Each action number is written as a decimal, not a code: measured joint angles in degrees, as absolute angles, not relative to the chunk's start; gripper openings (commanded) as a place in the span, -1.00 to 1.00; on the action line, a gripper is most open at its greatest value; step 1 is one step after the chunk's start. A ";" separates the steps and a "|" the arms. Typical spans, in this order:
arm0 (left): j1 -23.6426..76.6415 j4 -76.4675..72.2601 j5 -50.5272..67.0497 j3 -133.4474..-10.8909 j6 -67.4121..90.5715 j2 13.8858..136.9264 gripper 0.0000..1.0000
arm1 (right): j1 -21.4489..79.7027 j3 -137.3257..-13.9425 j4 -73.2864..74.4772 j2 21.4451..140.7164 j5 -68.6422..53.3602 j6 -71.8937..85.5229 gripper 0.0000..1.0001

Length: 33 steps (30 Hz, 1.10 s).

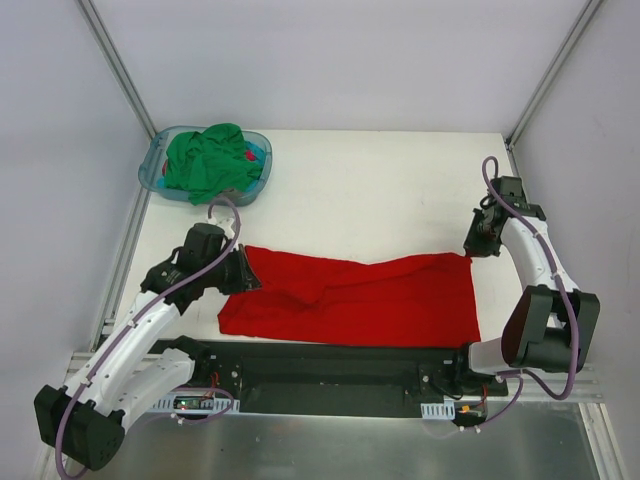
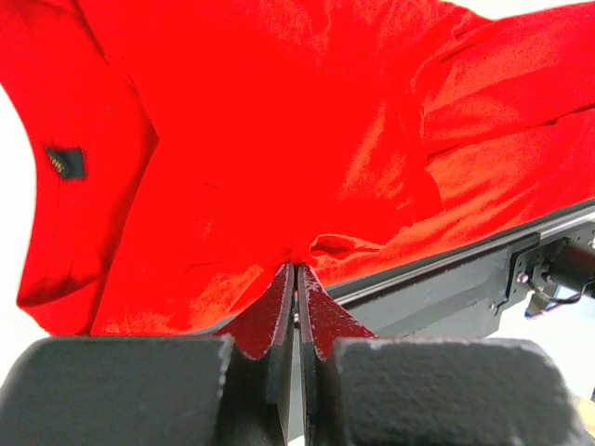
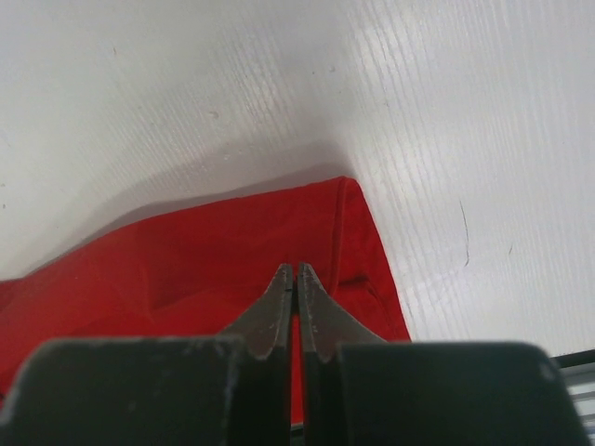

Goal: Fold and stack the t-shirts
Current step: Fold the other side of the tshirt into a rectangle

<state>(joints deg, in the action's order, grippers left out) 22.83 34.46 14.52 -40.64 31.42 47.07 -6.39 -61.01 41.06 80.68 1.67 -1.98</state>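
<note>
A red t-shirt [image 1: 350, 298] lies spread across the near middle of the white table. My left gripper [image 1: 243, 270] is shut on its left edge; in the left wrist view the fingertips pinch a bunch of red cloth [image 2: 296, 265], and a black neck label [image 2: 65, 163] shows at the left. My right gripper [image 1: 478, 245] is shut at the shirt's far right corner, the jaws closed over the red cloth [image 3: 232, 269] just inside the hem [image 3: 358, 232]. That edge casts a shadow on the table.
A blue plastic basket [image 1: 158, 160] at the back left holds a crumpled green t-shirt [image 1: 208, 160] with other cloth under it. The black rail [image 1: 330, 362] carrying the arm bases runs along the near edge. Grey walls stand on both sides.
</note>
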 measured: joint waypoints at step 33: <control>22.83 42.52 9.87 -34.02 39.38 41.01 0.98 | -6.70 -56.77 46.63 79.05 12.08 2.63 0.68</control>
<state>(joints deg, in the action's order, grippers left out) 22.83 42.52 9.87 -34.02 39.38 41.01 -6.70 -56.77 46.63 79.05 12.08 2.63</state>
